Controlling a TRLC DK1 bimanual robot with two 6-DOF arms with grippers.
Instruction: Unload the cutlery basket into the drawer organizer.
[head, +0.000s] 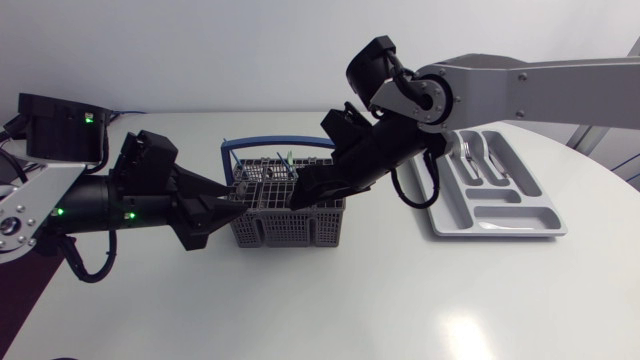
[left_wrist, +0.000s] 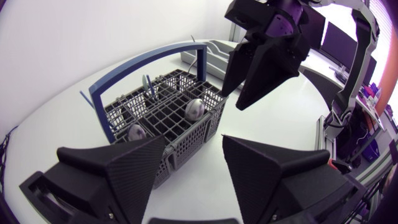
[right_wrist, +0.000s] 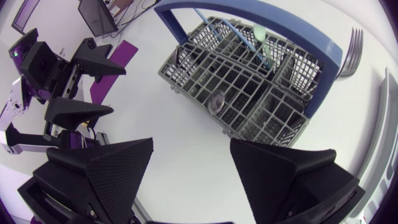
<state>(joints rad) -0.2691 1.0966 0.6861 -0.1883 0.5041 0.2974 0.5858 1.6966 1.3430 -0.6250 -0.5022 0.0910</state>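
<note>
Cutlery basket (left_wrist: 186, 152) ahead of both jaws

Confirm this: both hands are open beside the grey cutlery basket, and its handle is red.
No: the handle is blue, not red, as the left wrist view shows. The left hand and right hand are open beside the grey cutlery basket.

You have nothing legible here: no lettering, number, label or sign can be read on the grey mesh cutlery basket with its blue handle (head: 285, 228) or on the pale grey plastic drawer organizer (head: 500, 222).
</note>
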